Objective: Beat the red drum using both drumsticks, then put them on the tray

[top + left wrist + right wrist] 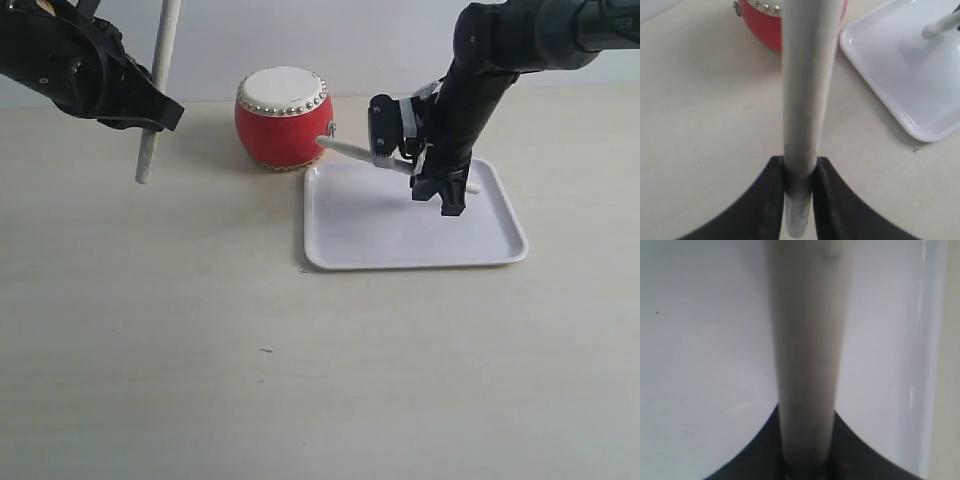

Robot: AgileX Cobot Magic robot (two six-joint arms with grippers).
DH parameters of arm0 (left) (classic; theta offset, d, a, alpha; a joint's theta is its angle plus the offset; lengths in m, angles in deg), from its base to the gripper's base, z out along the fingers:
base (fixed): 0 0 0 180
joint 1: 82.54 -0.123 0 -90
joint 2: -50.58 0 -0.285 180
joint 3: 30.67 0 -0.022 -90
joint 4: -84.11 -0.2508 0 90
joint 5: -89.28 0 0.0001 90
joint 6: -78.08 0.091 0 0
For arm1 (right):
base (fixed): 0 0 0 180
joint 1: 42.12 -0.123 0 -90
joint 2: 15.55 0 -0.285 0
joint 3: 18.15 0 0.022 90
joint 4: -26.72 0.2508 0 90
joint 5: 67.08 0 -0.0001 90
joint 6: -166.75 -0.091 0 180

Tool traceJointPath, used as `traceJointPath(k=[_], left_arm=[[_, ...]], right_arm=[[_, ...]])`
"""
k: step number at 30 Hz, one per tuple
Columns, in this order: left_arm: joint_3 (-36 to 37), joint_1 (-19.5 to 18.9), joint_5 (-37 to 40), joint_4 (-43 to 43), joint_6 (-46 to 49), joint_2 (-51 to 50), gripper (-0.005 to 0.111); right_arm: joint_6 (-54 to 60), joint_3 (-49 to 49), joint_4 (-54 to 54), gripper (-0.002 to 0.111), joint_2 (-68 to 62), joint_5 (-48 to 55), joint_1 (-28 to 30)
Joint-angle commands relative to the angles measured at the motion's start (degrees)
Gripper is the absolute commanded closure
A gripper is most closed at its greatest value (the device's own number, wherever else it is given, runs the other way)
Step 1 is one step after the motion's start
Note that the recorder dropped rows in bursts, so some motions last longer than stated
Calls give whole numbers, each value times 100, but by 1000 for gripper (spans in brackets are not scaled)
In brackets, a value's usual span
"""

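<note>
Left gripper (160,112) is clamping a slim cream drumstick (158,70) near-upright — glossy red barrel drum (280,135) beside it. Right gripper (447,190) is gripping second drumstick (350,151) over smooth white tray (400,250).

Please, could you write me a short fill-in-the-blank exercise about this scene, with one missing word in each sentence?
1. The right gripper holds its drumstick over the white ____.
2. The left gripper holds the other drumstick over the beige ____.
3. The drum has a glossy ____ body.
Missing words: tray; table; red.
</note>
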Motion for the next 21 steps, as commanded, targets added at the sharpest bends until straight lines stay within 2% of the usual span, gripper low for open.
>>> traceJointPath(k=[1, 21], left_arm=[[4, -10, -65, 102, -4, 35, 107], [4, -10, -87, 135, -4, 35, 107]], right_arm=[[205, -13, 340, 108, -20, -37, 98], [243, -13, 880, 108, -266, -140, 98]])
